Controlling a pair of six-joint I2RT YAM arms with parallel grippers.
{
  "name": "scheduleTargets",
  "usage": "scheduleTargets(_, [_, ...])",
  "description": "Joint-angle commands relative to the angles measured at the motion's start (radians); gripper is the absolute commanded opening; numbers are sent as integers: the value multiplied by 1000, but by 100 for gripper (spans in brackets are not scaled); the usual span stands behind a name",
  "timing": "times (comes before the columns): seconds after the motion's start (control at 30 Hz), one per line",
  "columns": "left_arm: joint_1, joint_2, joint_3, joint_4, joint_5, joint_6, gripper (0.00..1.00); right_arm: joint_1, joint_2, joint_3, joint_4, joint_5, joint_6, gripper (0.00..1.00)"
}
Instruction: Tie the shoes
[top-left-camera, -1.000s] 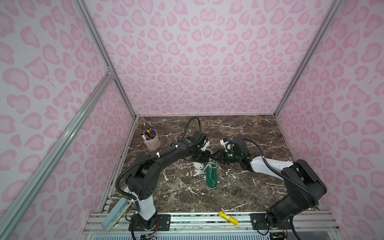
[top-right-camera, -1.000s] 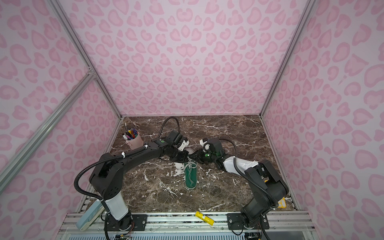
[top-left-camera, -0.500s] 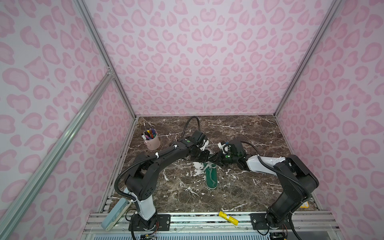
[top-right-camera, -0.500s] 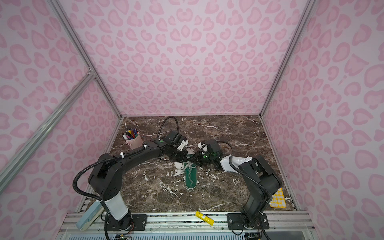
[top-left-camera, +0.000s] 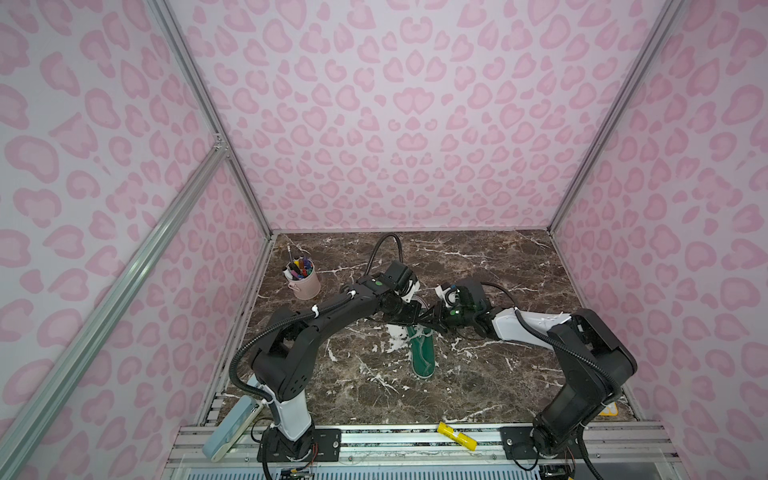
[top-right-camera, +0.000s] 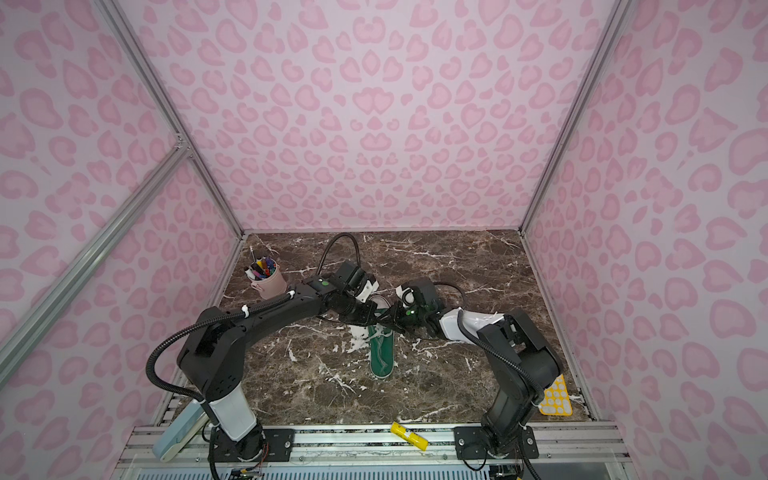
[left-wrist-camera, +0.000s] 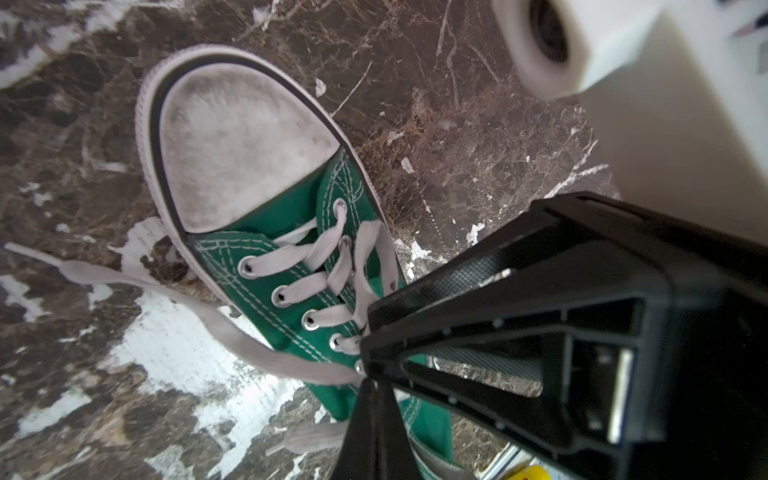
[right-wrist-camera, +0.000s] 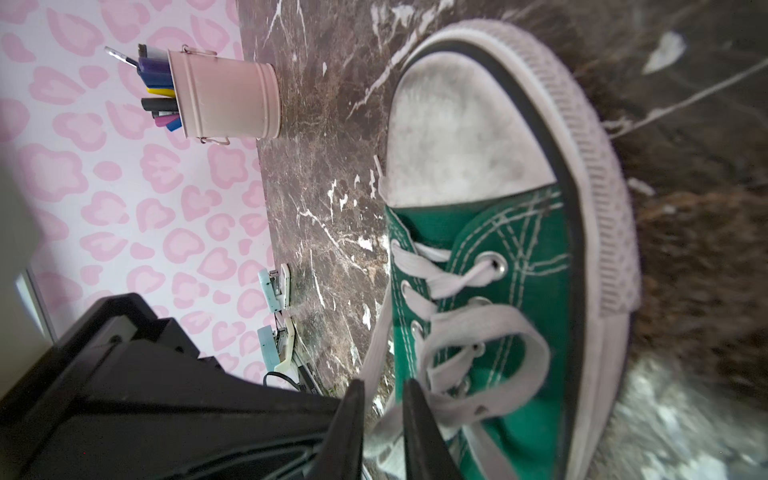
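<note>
**Findings.** We note the sneaker (top-left-camera: 423, 355) at the middle of the tabletop (top-left-camera: 498, 374), with its heel toward the near edge and its toe toward the far edge. The left tool (left-wrist-camera: 367, 380) is pressed together on a strand of the laces (left-wrist-camera: 199, 307), gripping only with its very tips. The right tool (right-wrist-camera: 384, 388) stands nearly together with a strand in the narrow gap, but it is not yet clamped. The two tools sit just beside each other over the eyelets (left-wrist-camera: 309, 322).

**Risks.**
- The left grip is at the tips alone, so a sideways pull may let the flat strand slip out.
- Nothing pins the sneaker, so a hard pull could drag or tilt it.
- The tools are so close that a crossing move may make them collide.
- The slack loop (right-wrist-camera: 498, 353) over the lacing may collapse if tension drops.
- We see no finished bow.

**Count.**
- One sneaker.
- Two tools.
- One pink cup (top-left-camera: 305, 284) of pens (top-left-camera: 297, 266), toward the far left corner.
- One yellow stick (top-left-camera: 457, 436) at the near edge.
- One yellow perforated piece (top-right-camera: 555, 395) at the near right corner.
- One pale blue object (top-left-camera: 232, 428) at the near left corner.
</note>
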Motion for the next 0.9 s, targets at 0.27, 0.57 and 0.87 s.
scheduleTargets(0.27, [-4,16,31,-18,14,0,3,-121,-89,-102,-57,-29,-67,23])
scheduleTargets(0.57, [-5,10,27,-25,9,0,3,-126,17,-93,7,-88,-69,17])
scheduleTargets(0.87, [-6,7,22,-27,3,0,3,-92,57,-76,31,-138,-66,16])
